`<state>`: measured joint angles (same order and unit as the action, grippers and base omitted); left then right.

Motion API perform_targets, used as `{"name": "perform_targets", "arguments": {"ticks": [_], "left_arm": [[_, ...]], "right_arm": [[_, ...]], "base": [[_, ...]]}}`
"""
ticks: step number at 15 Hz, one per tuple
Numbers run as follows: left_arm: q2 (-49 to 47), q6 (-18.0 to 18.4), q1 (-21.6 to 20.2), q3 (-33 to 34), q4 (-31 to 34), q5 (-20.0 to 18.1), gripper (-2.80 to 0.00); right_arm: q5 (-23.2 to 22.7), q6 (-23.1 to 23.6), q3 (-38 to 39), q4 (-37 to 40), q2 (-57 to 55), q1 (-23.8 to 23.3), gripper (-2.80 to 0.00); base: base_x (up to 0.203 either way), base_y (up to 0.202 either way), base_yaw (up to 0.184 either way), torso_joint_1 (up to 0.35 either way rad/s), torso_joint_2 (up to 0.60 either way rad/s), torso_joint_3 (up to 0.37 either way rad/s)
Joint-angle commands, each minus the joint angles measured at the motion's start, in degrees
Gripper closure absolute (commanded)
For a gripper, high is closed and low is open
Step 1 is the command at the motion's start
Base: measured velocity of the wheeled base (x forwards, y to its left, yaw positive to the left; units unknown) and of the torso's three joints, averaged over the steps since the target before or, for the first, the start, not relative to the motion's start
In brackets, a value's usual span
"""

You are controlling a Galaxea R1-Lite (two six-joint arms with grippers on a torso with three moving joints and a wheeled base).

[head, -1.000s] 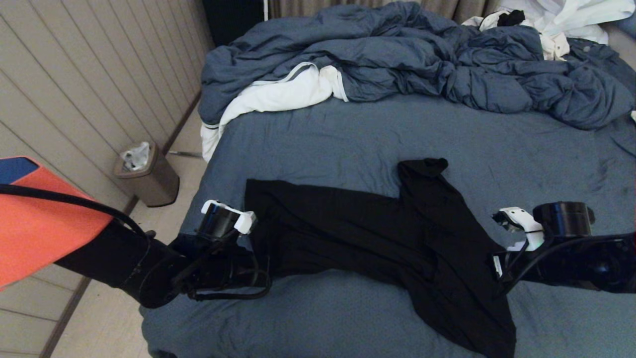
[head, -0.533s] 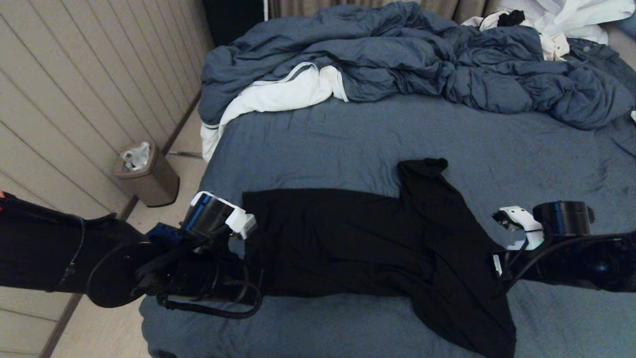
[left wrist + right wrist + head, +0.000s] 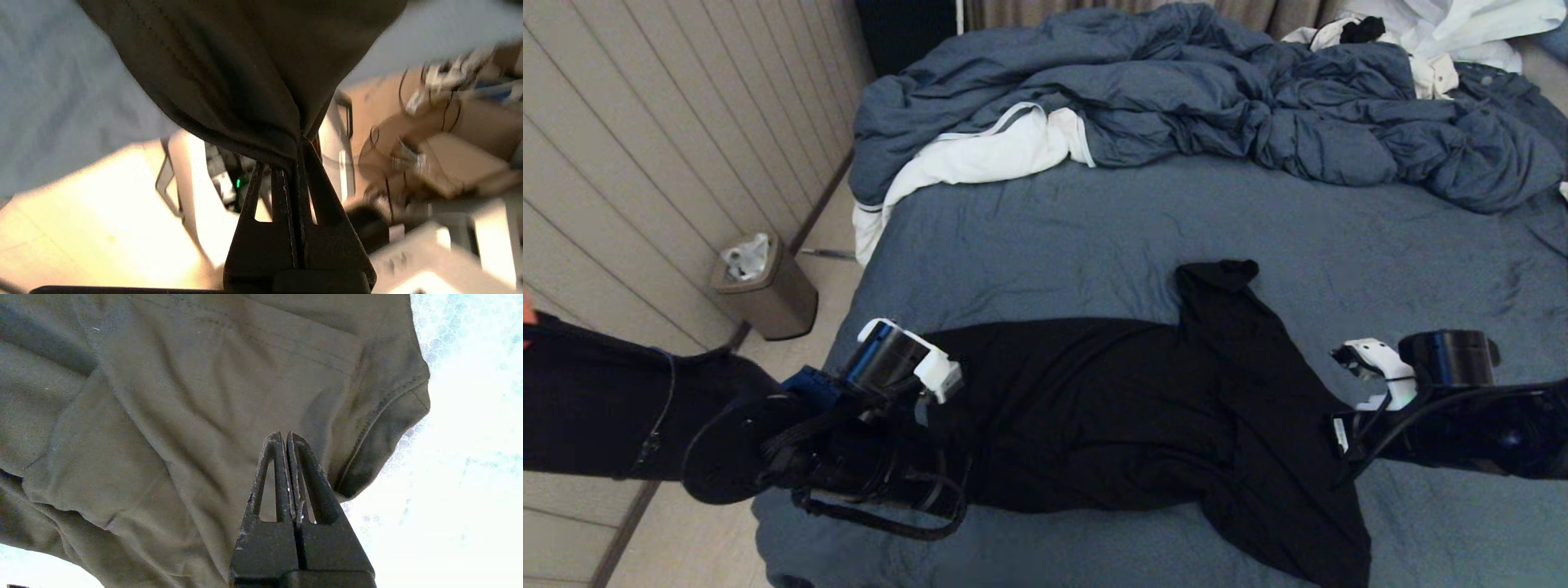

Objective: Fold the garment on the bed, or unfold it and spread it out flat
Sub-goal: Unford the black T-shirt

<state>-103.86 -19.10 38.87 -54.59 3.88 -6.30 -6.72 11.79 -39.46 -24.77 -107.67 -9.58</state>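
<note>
The black garment (image 3: 1127,408) lies stretched across the near part of the bed (image 3: 1094,220), one sleeve (image 3: 1217,278) pointing away from me and a flap trailing to the front right. My left gripper (image 3: 931,441) is at the garment's left end, near the bed's left edge. In the left wrist view it (image 3: 296,143) is shut on a pinched fold of the dark cloth (image 3: 245,61). My right gripper (image 3: 1327,445) rests at the garment's right edge. Seen from the right wrist, its (image 3: 284,435) jaws are shut over the cloth (image 3: 184,396), with nothing visible between them.
A rumpled blue duvet (image 3: 1176,90) with white lining (image 3: 980,155) fills the far side of the bed. A white clothes pile (image 3: 1462,33) sits at the far right. On the floor, left of the bed, a bin (image 3: 764,286) stands by the panelled wall.
My left arm has swung higher and slightly right, drawing the garment's left end nearer to me. An orange shape at the left edge has left view. The right arm has not moved.
</note>
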Motion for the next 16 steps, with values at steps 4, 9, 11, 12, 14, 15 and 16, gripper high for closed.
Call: {"name": "perform_targets", "arguments": {"ticks": [4,9,11,12,14,15,16], "left_arm": [[-11.7,2.6,-8.6,-16.7,-3.3,-1.4,0.00],[-25.3,4.0,-13.4,-29.6,-2.9,-1.9,0.00],[-28.4,3.9,-15.3,-33.6,-3.0,-2.0,0.00],[-29.2,3.7,-16.0,-35.2,-3.1,-2.0,0.00],[-30.5,3.4,-16.4,-37.8,-3.2,-1.9,0.00],[-31.0,3.2,-16.4,-38.6,-3.2,-1.7,0.00],[-31.2,2.3,-16.5,-39.1,-3.3,-1.6,0.00]], "right_arm": [[0.0,0.3,0.2,-2.3,-1.6,0.1,0.00],[0.0,0.3,0.3,-2.4,-1.8,0.2,0.00],[0.0,0.3,0.5,-2.5,-1.8,0.2,0.00],[0.0,0.3,0.6,-2.5,-1.9,0.2,0.00],[0.0,0.3,0.6,-2.9,-2.4,0.2,0.00],[0.0,0.3,0.7,-3.5,-2.6,0.2,0.00],[0.0,0.3,0.8,-3.7,-2.9,0.2,0.00]], "base": [[0.000,0.000,0.000,0.000,0.00,0.000],[0.000,0.000,0.000,0.000,0.00,0.000],[0.000,0.000,0.000,0.000,0.00,0.000],[0.000,0.000,0.000,0.000,0.00,0.000],[0.000,0.000,0.000,0.000,0.00,0.000],[0.000,0.000,0.000,0.000,0.00,0.000],[0.000,0.000,0.000,0.000,0.00,0.000]]}}
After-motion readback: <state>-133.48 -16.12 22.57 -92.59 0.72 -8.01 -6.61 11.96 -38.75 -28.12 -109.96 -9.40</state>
